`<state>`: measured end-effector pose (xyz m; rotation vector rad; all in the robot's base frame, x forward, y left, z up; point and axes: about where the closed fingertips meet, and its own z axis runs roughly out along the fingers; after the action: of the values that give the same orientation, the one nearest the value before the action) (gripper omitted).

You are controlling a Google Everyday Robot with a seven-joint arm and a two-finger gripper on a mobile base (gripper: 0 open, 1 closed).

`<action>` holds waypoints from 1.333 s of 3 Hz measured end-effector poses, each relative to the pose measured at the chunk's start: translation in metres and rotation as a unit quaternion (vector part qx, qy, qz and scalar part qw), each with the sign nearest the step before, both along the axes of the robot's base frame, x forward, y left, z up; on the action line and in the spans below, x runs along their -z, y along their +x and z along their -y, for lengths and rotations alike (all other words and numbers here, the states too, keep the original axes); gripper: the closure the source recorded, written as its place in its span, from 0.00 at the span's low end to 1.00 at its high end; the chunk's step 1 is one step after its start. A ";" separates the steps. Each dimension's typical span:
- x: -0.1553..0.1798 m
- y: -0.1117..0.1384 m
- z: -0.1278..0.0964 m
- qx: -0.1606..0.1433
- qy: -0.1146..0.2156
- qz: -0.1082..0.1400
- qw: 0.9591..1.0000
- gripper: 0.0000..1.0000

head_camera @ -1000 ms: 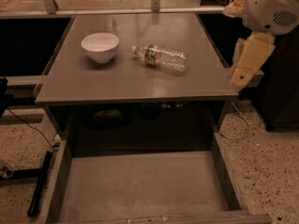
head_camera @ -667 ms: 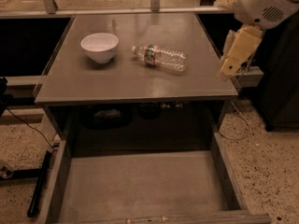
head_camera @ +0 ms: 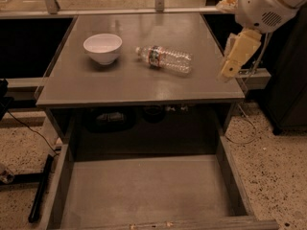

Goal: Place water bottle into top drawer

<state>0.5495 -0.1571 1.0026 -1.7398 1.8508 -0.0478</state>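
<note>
Grey tabletop (head_camera: 120, 87) on speckled floor (head_camera: 280, 169), dim room. water bottle (head_camera: 165, 59) lies on its side mid-table, cap end toward the white bowl (head_camera: 102, 47), near it but not touching. top drawer (head_camera: 144, 190) is pulled out below the front edge with its bottom bare, so the drop zone looks ready. gripper (head_camera: 236, 59) hangs by the table's right edge, pointing down, apart from the bottle and carrying nothing I can see; it's open. My read: pick not started. Bottle is round and lying flat, so it may roll if nudged; grasp across the body, then clear the table edge before lowering into the drawer
</note>
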 end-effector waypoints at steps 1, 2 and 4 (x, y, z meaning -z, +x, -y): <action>0.020 0.031 0.003 0.005 0.043 0.008 0.999 0.00; 0.041 0.062 0.001 0.006 0.082 0.012 0.997 0.00; 0.077 0.104 0.001 0.013 0.143 -0.009 0.990 0.00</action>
<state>0.6532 -0.1578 0.9258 -1.5220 1.7938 0.2147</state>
